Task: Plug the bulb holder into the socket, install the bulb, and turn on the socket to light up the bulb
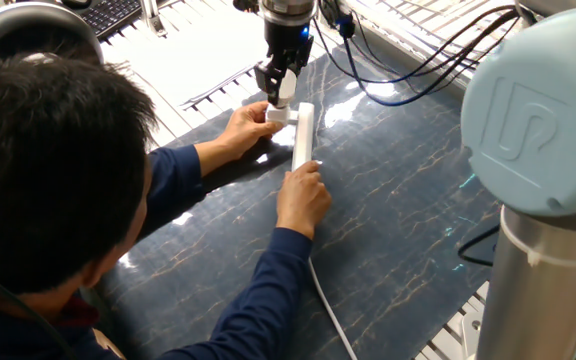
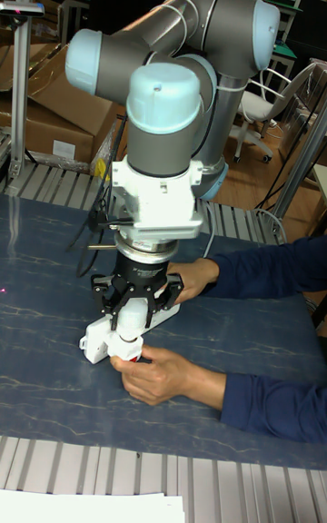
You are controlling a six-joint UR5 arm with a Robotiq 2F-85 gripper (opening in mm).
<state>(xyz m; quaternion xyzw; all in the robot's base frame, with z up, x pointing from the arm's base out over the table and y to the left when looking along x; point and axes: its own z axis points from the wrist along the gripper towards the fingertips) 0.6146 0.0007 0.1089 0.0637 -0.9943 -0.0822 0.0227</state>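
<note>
The socket [image 1: 303,135], a long white strip, lies on the dark mat, and its end also shows in the tall fixed view [image 2: 94,339]. The small white bulb holder [image 1: 278,116] sits against the socket's left side near the far end. Directly above the holder, my gripper [image 1: 280,92] points straight down and is shut on the white bulb [image 2: 132,319]. The bulb's lower end meets the holder, and the joint shows below the fingers. A person's left hand [image 1: 243,128] steadies the holder. The right hand [image 1: 303,200] presses on the socket's near end.
The person's head and shoulders [image 1: 53,190] fill the left foreground. My arm's large joint [image 1: 538,120] blocks the right side. The socket's white cord [image 1: 330,310] trails toward the front edge. Black cables [image 1: 418,60] loop at the back of the mat.
</note>
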